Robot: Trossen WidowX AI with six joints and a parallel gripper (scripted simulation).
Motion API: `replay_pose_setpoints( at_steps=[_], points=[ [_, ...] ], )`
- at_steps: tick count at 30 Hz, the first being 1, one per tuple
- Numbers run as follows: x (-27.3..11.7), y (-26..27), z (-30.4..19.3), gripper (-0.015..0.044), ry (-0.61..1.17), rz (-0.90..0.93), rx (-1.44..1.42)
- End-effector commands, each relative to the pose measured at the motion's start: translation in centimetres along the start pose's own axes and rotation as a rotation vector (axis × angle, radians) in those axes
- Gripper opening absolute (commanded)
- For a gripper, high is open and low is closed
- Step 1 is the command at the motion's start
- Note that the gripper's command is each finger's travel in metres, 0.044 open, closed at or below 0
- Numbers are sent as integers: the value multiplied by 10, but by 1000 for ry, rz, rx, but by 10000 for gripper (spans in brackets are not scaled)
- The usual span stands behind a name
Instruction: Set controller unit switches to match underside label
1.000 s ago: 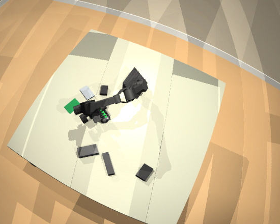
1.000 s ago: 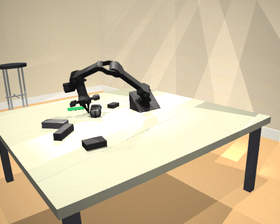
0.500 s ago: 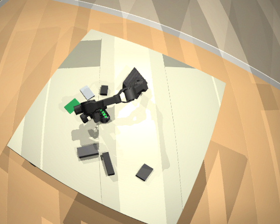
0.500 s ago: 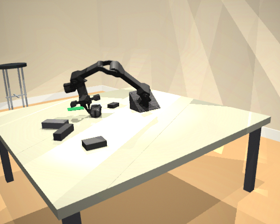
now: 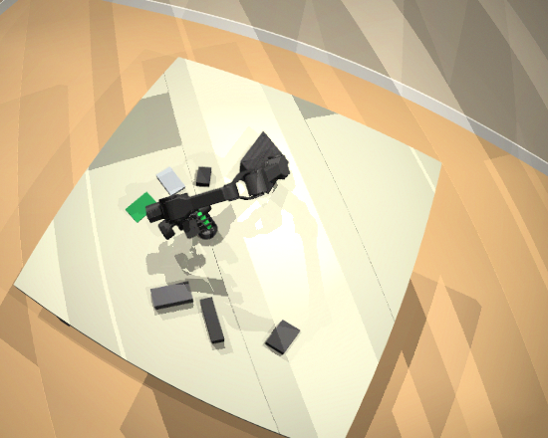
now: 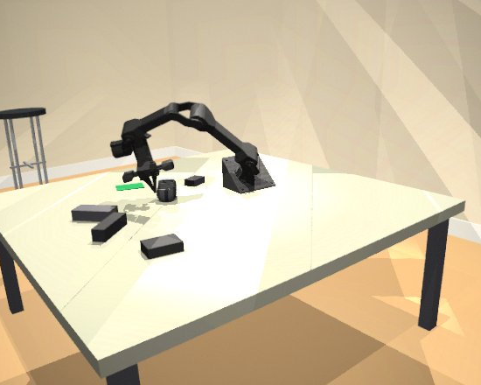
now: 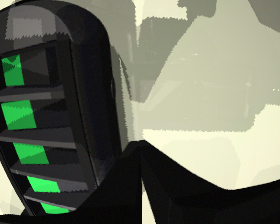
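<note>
Pale walls [image 6: 229, 52] rose behind the broad cream table [image 5: 371, 199] [image 6: 356, 227], with a tall stool [image 6: 20, 113] standing well apart from it. From where I stood, the black robot arm [image 5: 206, 197] [image 6: 146, 124] arched out from its wedge-shaped stand [image 5: 262, 149] [image 6: 231, 177] and bent down at the far end, a posture that seemed meant to bring its tips onto the switches from above.

Around it lay 4 dark blocks [image 5: 172, 296] [image 6: 94, 213], 3 grouped loosely on the side away from the stand and 1 near the arm, probably there as distractors. A pale box and a green card [image 5: 140, 207] [image 6: 130, 186] lay nearby.

The switch unit [image 5: 208, 231] [image 6: 167, 190] [image 7: 93, 100] sat under the arm's outer end, switches upward, so its label was hidden. The gripper [image 5: 190, 229] [image 6: 156, 191] [image 7: 138, 148] was pressed together with nothing in it, likely to make 1 narrow poking tip. In the wrist view the unit was just left of those tips; I couldn't tell whether they touched it. Smallest of all, 5 green switch ends [image 7: 18, 115] showed there, the rest being cut off or covered.
</note>
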State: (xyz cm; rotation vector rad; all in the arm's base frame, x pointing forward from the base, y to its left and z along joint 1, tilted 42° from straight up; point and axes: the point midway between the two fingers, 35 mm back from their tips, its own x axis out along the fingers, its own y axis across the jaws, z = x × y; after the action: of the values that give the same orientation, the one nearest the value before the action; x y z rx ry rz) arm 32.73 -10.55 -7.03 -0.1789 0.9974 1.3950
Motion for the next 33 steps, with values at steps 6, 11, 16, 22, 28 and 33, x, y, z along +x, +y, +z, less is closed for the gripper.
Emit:
replay_pose_setpoints(
  at_steps=[6, 11, 16, 22, 28, 33],
  points=[
    [-41, -2, -2, 0, 1, -12, 1],
    [-40, 1, -2, 0, 1, -48, 0],
    [-39, 7, -2, 0, 0, -111, -2],
    [-39, 8, -2, 0, 0, -119, -2],
    [-37, 11, -2, 0, 2, -178, -5],
    [-37, 15, -2, 0, 0, -219, -5]
  ],
)
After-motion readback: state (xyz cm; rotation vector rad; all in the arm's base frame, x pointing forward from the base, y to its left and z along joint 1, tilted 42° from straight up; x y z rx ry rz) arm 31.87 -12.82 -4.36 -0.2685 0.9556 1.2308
